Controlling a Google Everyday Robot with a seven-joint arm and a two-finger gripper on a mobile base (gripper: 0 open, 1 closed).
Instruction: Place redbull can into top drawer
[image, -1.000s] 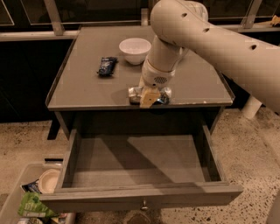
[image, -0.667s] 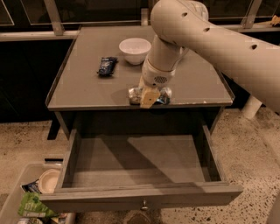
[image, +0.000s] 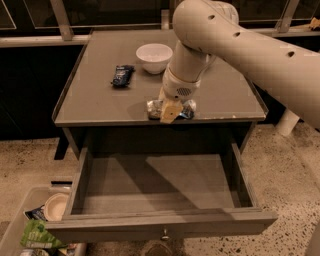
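The redbull can (image: 153, 107) lies on its side on the tabletop, close to the front edge, with silver and blue showing on both sides of my gripper. My gripper (image: 170, 108) comes down from above and is shut across the can's middle, one yellowish fingertip (image: 169, 113) in front of it. The can still rests on the table. The top drawer (image: 160, 186) stands pulled open right below, wide, grey and bare inside, with a small knob (image: 163, 233) on its front.
A white bowl (image: 154, 56) and a dark blue snack packet (image: 122, 75) sit farther back on the grey table (image: 95, 102). A bin (image: 35, 227) with a green packet and a dish stands on the floor at the lower left. My arm reaches in from the right.
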